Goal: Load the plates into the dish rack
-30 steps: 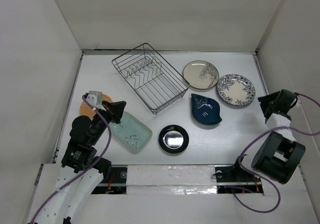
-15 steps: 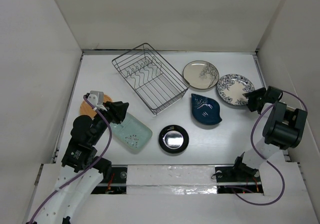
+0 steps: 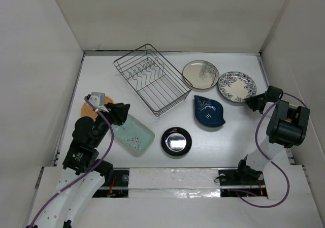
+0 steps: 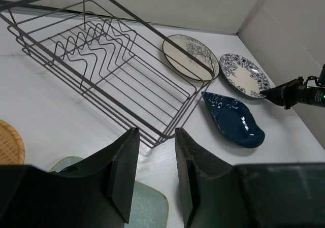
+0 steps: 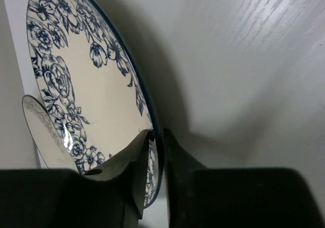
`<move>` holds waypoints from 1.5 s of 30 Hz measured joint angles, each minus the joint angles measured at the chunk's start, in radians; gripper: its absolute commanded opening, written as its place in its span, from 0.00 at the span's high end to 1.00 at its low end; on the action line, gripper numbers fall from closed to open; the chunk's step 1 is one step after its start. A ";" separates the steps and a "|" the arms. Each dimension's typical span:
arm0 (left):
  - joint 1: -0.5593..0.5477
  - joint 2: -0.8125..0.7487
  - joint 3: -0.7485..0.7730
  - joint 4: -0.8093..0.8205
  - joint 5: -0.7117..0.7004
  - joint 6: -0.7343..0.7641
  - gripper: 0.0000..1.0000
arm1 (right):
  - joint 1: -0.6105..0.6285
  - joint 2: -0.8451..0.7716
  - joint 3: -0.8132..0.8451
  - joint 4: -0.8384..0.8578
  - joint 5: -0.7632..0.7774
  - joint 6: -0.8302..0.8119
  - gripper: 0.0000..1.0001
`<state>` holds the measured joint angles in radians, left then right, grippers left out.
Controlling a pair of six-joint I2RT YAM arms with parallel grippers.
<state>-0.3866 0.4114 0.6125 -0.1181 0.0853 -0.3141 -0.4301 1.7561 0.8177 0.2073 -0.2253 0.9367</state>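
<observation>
Two hands inspected. Right hand [image 5: 155, 136]: fingers clamped on the rim of the blue-flowered plate [image 5: 86, 86], which sits at 2 o'clock on the counter [image 3: 228, 136]. Left hand [image 4: 152, 136]: fingers apart, nothing between them, positioned over the green plate [image 3: 137, 134] at 8 o'clock. Rack [image 3: 150, 78] stands at 11 o'clock. Outside it on the counter: cream plate [image 3: 200, 74] at 1 o'clock, dark blue plate [image 3: 209, 111] at 3, black plate [image 3: 176, 140] at 6, orange plate [image 3: 87, 110] at 9.
</observation>
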 measured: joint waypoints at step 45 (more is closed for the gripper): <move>0.000 0.059 0.000 0.001 -0.026 0.014 0.73 | 0.984 0.482 1.638 -0.687 0.651 -0.898 1.00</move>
<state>-0.3866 0.4706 0.6125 -0.1173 0.0589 -0.2996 0.5537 2.2379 2.4557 -0.4797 0.4255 0.0387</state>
